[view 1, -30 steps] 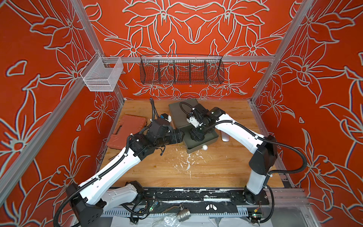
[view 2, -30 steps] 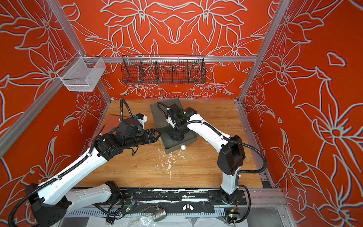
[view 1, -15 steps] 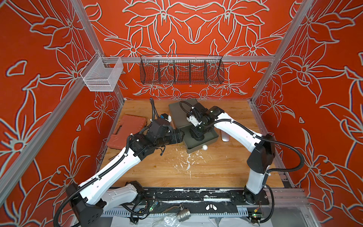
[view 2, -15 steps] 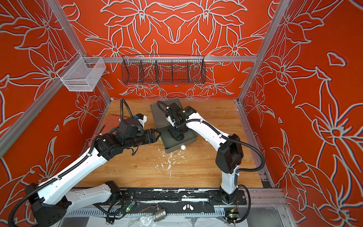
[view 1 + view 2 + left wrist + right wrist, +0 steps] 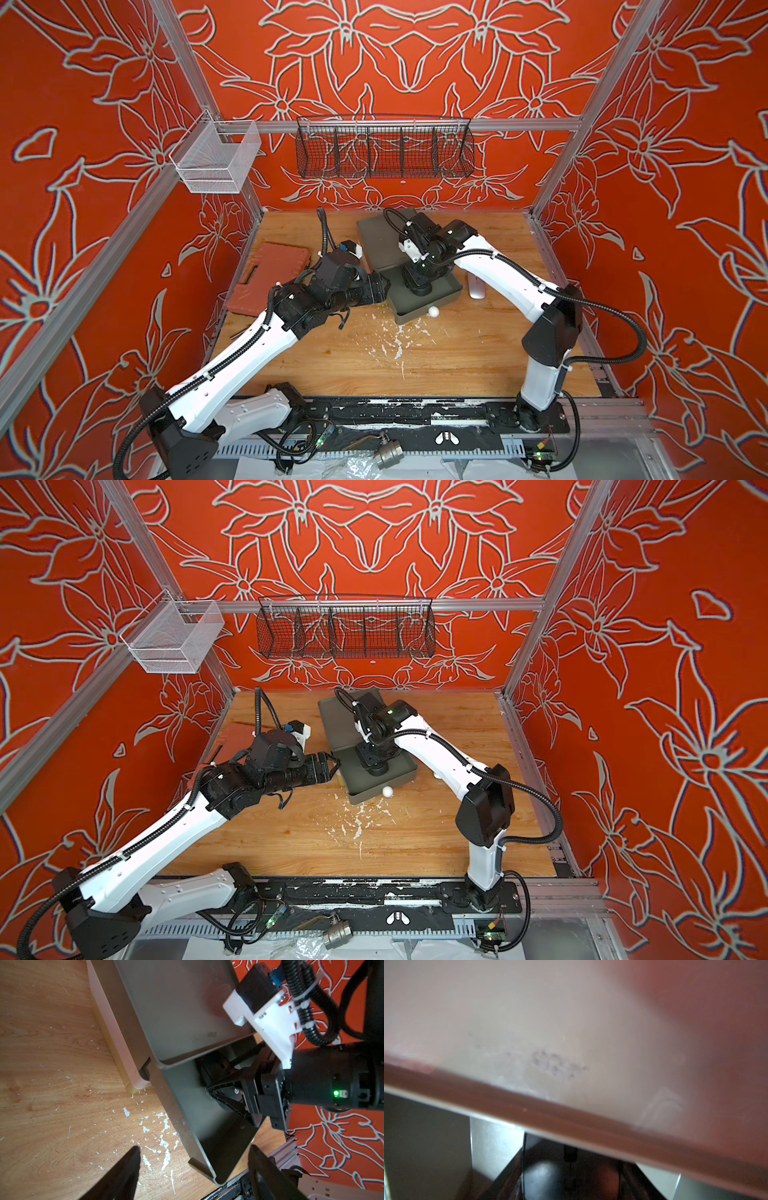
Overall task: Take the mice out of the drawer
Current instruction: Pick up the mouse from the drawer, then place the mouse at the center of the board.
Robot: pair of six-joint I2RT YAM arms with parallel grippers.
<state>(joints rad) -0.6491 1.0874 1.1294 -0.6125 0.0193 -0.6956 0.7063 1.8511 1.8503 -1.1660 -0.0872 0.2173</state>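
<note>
Mice: black mouse (image 5: 560, 1176) in open drawer (image 5: 409, 318), between jaws of right gripper (image 5: 216, 1092); reaches in from above because of walls | clenched or only close: cannot tell | silver mouse (image 5: 477, 286) out on table (image 5: 436, 361) beside drawer | left gripper (image 5: 193, 1149) released, hovers near drawer side, probably for steadying

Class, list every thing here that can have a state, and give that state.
drawer: pulled open
right gripper: inside the drawer, closed on black mouse
left gripper: open, beside the drawer
silver mouse: outside the drawer
orange case: closed
</note>
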